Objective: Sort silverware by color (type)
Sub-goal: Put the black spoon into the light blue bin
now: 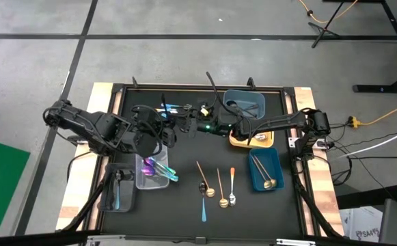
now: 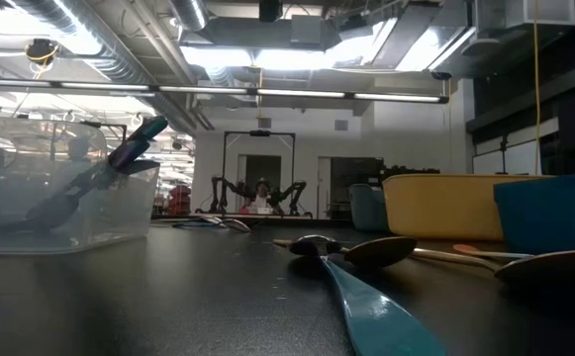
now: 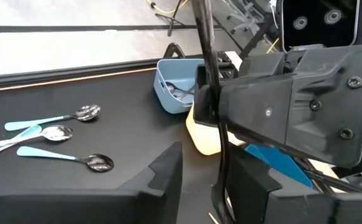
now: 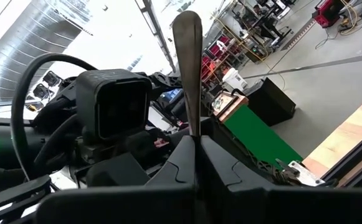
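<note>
The right tool (image 4: 196, 146) was shut tight on a thin black spoon (image 4: 187, 68), holding it upright in the air near the middle back of the counter (image 1: 184, 205). The left tool (image 3: 202, 171) sat slightly open just beside it, so this looked like a hand-over. Next, the spoon needed to go with others of its color. More shiny, skinny spoons (image 1: 215, 188) lay loose on the dark counter.

A robotics lab: exposed ceiling ducts (image 2: 99, 44), concrete floor (image 1: 34, 68), another robot rig (image 2: 259, 193) beyond.
</note>
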